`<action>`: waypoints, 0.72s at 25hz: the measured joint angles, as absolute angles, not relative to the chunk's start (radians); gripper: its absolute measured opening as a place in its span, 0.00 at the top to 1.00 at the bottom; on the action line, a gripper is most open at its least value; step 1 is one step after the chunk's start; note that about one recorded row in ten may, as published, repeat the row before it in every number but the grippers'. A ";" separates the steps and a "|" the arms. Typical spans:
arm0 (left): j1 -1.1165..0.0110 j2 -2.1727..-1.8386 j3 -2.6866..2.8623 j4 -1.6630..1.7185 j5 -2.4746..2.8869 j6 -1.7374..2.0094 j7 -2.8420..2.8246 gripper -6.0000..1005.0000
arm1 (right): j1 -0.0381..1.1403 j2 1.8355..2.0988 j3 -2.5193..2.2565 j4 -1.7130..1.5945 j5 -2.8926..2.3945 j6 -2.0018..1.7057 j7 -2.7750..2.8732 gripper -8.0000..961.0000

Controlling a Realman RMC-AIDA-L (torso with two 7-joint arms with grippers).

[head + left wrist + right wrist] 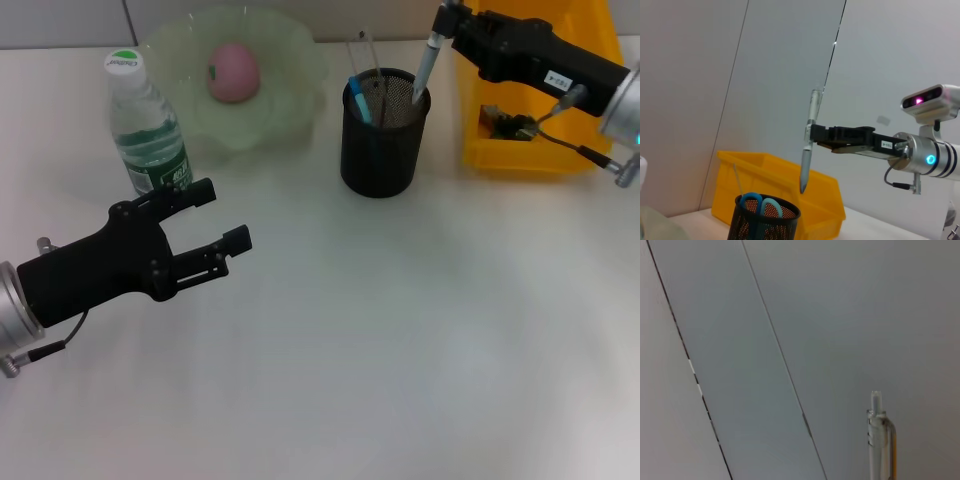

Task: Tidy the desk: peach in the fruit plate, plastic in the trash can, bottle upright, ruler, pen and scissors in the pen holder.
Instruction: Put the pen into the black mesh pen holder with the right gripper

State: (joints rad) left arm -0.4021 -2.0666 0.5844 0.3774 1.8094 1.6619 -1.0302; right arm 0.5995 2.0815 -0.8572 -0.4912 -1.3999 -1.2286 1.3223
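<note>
Pen (428,62) is clamped in the right claw (447,28), hanging near-vertical, tip down just above the rim of the pen holder (384,135) on its right side; in the left wrist view the pen (808,150) tip sits slightly above the holder (765,220), not yet inside. Right claw is closed on the pen's upper barrel, gripping from the side; right wrist view shows only the pen's clear top end with clicker (879,440) against the wall. Pen is slim, translucent grey plastic. Holder is a black wire-mesh cylinder, already carrying the blue-handled scissors (359,100) and a thin clear ruler (366,62). Peach (234,71), pink and round, lies in the pale green wavy-edged fruit plate (290,95) at the table's back. Clear plastic bottle (146,125) with green label and white cap stands upright just beside the plate. Yellow plastic bin (530,120) sits right of the holder. Left claw (208,218), black, hovers over the white table (400,330) near the bottle, fingers spread wide, holding nothing.
</note>
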 joint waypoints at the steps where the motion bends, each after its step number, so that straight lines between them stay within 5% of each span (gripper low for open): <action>1: -0.403 -2.067 0.584 0.374 1.811 1.655 -1.023 0.17 | 0.617 2.082 -0.858 -0.475 -1.400 -1.208 1.317 0.86; 18: -0.406 -2.066 0.584 0.356 1.814 1.634 -1.011 0.17 | 0.698 2.087 -0.874 -0.353 -1.397 -1.062 1.219 0.86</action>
State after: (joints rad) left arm -0.4057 -2.0665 0.5845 0.3557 1.8144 1.6340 -1.0107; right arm 0.6979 2.0873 -0.8745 -0.3534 -1.3967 -1.0618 1.2190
